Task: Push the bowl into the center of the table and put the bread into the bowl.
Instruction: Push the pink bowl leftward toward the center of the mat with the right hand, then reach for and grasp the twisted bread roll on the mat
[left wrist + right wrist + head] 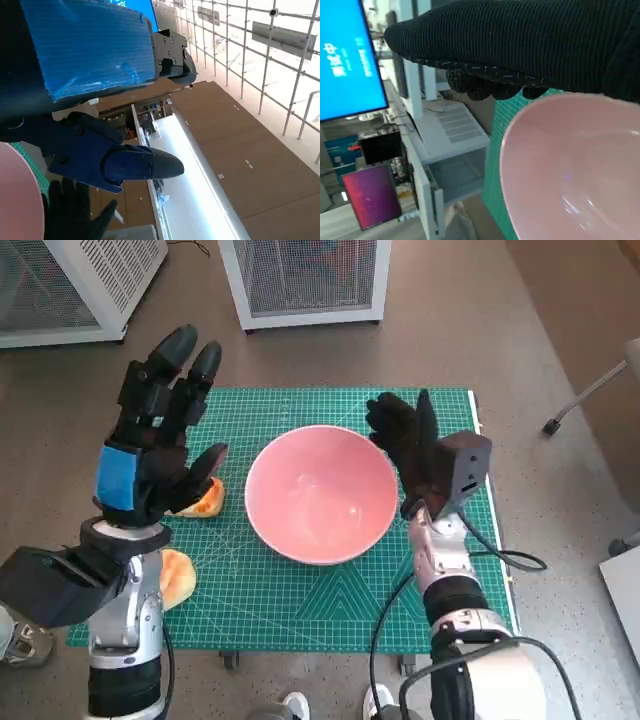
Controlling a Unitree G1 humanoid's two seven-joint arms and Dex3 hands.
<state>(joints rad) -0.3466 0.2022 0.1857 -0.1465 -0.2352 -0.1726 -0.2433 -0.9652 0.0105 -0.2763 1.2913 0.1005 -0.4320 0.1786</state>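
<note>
The pink bowl stands empty near the middle of the green cutting mat. My right hand moves with spread fingers beside the bowl's right rim; the bowl fills the right wrist view under the glove. My left hand hovers open above the mat's left side, fingers spread, holding nothing. Just under it lies one piece of bread, partly hidden by the hand. A second piece of bread lies nearer the front left edge, beside my left forearm. The left wrist view shows my left hand and the bowl's edge.
White mesh-sided cabinets stand on the floor beyond the table's far edge. A chair's wheeled base is off to the right. A cable loops from my right wrist over the table's right edge. Feet show below the front edge.
</note>
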